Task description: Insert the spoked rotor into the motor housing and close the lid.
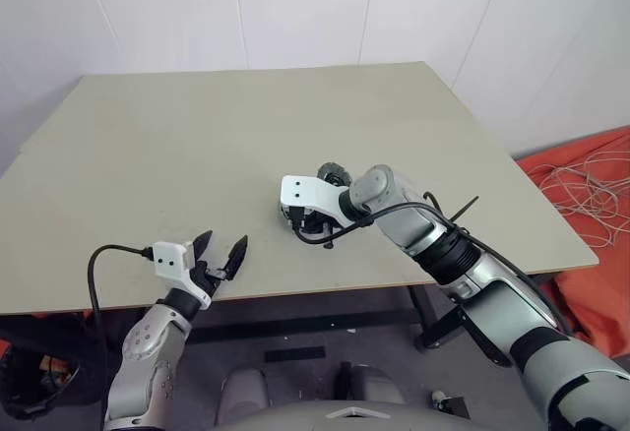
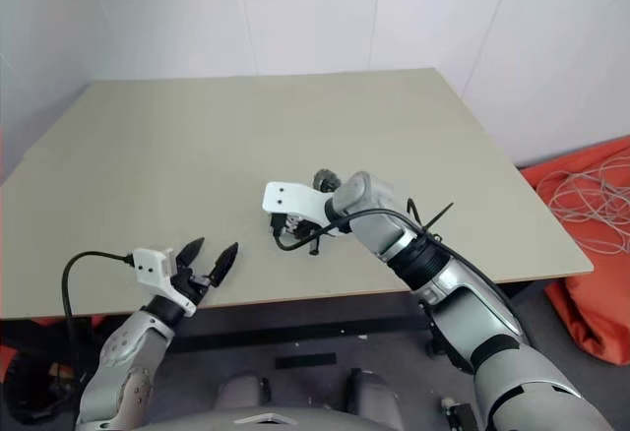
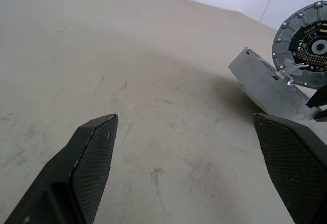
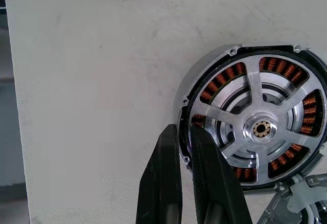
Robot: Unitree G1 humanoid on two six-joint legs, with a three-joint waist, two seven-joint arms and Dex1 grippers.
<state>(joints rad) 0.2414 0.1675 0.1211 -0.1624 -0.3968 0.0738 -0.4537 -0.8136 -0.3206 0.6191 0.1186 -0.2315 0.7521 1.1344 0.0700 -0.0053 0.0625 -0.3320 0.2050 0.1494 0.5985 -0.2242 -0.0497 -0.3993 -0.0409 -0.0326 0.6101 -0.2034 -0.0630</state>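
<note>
Beige tabletop (image 1: 197, 155) carries our work near its front edge; the motor housing (image 4: 255, 116) sits tilted with the spoked rotor (image 4: 261, 128) seemingly already seated among its copper windings, and the lid (image 3: 305, 42) waits just beside. Our right gripper (image 4: 185, 142), pinched shut on the housing's rim, appears to steady it; our left gripper (image 1: 220, 254), spread wide and empty, stands well apart; next we judge the lid must be fetched and set squarely on top.

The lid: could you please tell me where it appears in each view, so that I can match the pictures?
Left eye view: the lid stands on edge, just behind the right wrist's white bracket.
Right eye view: same spot, behind the bracket.
Left wrist view: the ribbed disc beyond the bracket.
Right wrist view: a sliver beside the motor housing.
Shared landmark: the tan table.
</note>
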